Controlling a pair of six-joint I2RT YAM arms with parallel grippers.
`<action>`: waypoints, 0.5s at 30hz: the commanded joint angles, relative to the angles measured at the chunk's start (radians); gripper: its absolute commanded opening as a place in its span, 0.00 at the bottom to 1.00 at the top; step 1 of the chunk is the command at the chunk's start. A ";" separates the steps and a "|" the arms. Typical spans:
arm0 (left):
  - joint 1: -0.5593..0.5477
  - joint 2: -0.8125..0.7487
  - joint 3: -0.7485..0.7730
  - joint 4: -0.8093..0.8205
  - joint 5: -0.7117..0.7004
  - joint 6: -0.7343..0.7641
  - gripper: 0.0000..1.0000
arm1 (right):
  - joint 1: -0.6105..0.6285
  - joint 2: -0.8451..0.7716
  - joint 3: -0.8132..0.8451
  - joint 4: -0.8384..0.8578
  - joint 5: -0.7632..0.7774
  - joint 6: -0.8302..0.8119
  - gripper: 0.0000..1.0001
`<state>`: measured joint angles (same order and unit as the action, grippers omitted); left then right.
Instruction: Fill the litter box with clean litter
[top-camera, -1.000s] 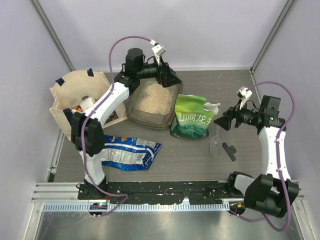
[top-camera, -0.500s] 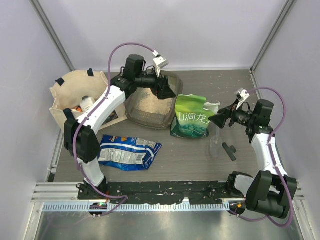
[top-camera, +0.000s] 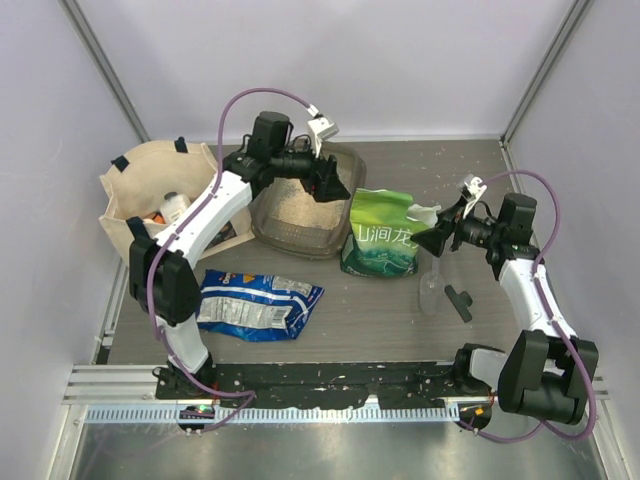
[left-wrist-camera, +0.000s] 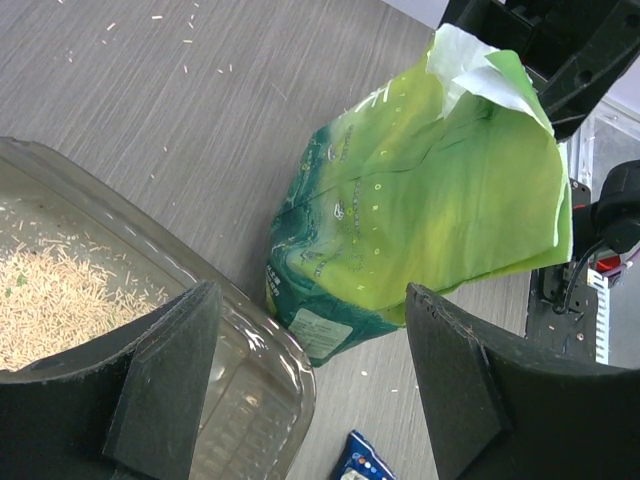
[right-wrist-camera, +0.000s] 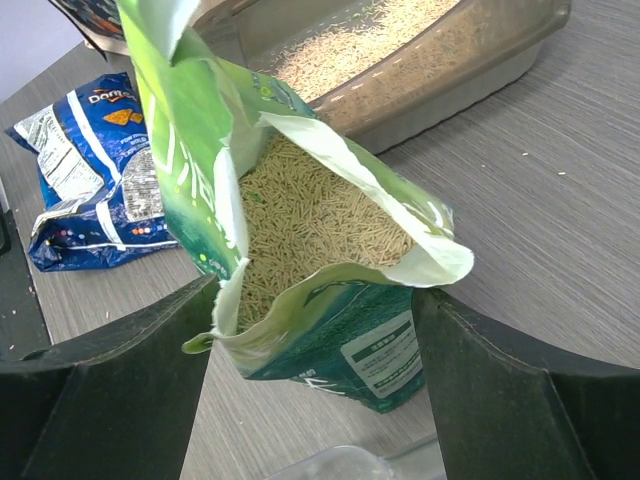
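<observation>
Grey table fills the top view. Up in the middle sits the litter box, partly hidden by the left arm, clean litter inside. The left hand hangs over its right end, fingers apart, empty. The right hand, also wide apart, is just beside the open green bag. Things in the tote bag are hard to see.

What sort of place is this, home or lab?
Probably a lab test cell: plain walls with aluminium struts, left arm and right arm bolted to a base rail at the table edge, staged props like the litter box and green bag.
</observation>
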<state>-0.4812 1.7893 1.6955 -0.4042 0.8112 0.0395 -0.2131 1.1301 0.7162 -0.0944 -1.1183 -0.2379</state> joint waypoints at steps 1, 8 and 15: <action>0.001 0.012 0.041 -0.033 0.012 0.037 0.77 | 0.001 0.040 0.054 0.088 -0.009 -0.035 0.82; 0.001 0.056 0.108 -0.143 0.072 0.076 0.77 | 0.003 0.071 0.111 0.061 -0.090 -0.080 0.82; -0.002 0.073 0.130 -0.169 0.056 0.092 0.77 | 0.003 0.069 0.140 -0.040 -0.152 -0.147 0.78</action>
<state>-0.4816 1.8534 1.7679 -0.5434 0.8486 0.1032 -0.2131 1.2091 0.8005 -0.1028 -1.2015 -0.2955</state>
